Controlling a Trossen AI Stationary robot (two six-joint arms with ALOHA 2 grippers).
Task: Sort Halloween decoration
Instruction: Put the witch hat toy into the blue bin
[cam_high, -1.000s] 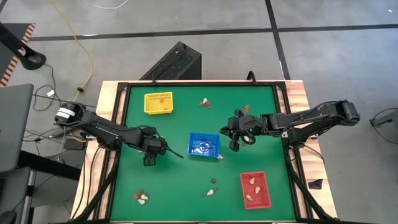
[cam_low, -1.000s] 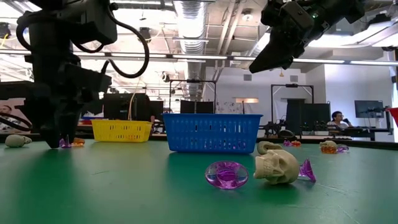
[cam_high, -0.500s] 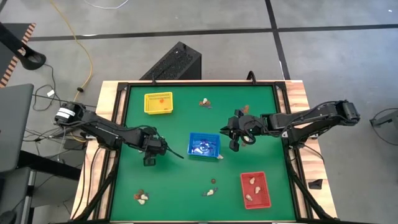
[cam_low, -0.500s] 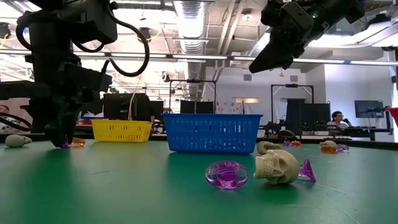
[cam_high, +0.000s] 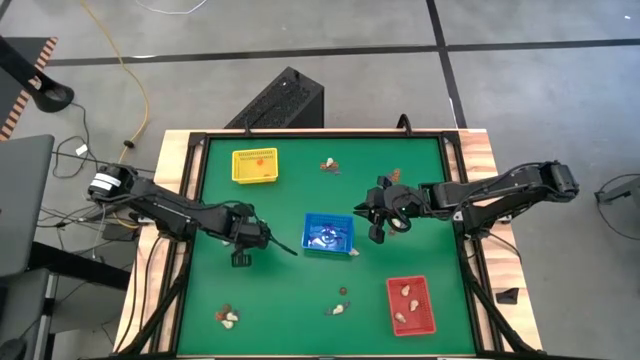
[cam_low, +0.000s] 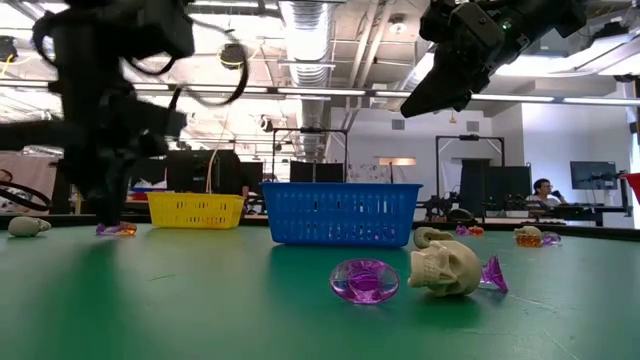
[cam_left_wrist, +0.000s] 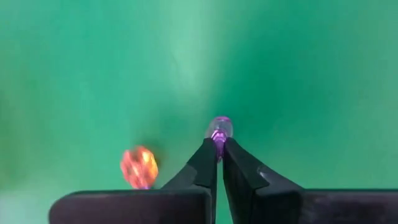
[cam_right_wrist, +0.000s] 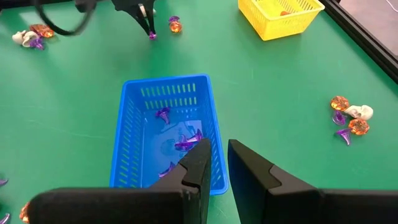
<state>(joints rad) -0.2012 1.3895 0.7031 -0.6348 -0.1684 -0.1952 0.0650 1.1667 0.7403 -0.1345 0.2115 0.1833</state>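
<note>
Fingers of the left claw (cam_left_wrist: 218, 151) pinch a small translucent purple trinket (cam_left_wrist: 219, 129) at the green surface (cam_high: 290, 300), an orange faceted one (cam_left_wrist: 139, 167) beside it. Right claw (cam_right_wrist: 214, 163), slightly parted and empty, hovers by the blue mesh tray (cam_right_wrist: 124, 149) holding purple pieces. Yellow (cam_high: 254, 166) and red (cam_high: 411, 305) trays are partly filled; several clusters remain loose.

Two dark jointed arms, black cable loops, white band near left arm's base, tapered matte-black fingers (cam_left_wrist: 239, 171)

Left hand (cam_left_wrist: 218, 149) at bottom center, fingertips pinched on a small purple trinket (cam_left_wrist: 219, 129). Orange trinket (cam_left_wrist: 139, 167) lies lower left on the green tabletop (cam_left_wrist: 298, 68), apart from it.
</note>
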